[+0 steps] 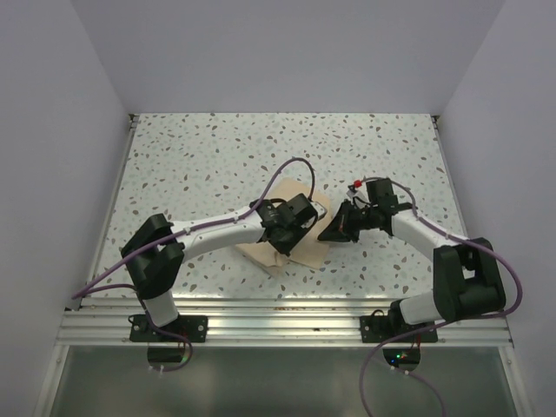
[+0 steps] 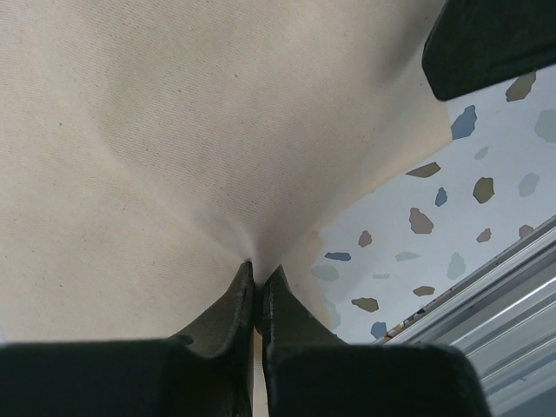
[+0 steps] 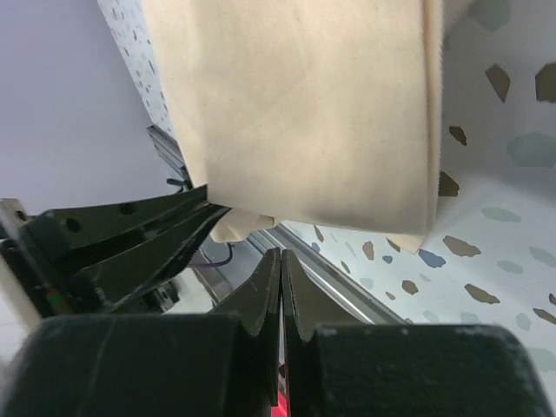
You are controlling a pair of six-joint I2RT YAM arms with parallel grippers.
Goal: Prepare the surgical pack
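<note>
The surgical pack (image 1: 302, 252) is a tan-beige cloth bundle lying mid-table, mostly covered by my left arm in the top view. My left gripper (image 1: 295, 224) rests on top of it. In the left wrist view the left gripper (image 2: 258, 265) is shut, with a fold of the cloth (image 2: 174, 130) puckered and pinched between its tips. My right gripper (image 1: 333, 228) sits just off the pack's right edge. In the right wrist view the right gripper (image 3: 280, 254) is shut with nothing in it, and the pack (image 3: 304, 113) hangs a little beyond its tips. Tray and instruments are hidden.
The speckled tabletop (image 1: 217, 165) surrounds the pack. A metal rail (image 1: 278, 304) runs along the near edge. White walls enclose the left, back and right sides. My right gripper's dark body (image 2: 495, 43) shows at the top right of the left wrist view.
</note>
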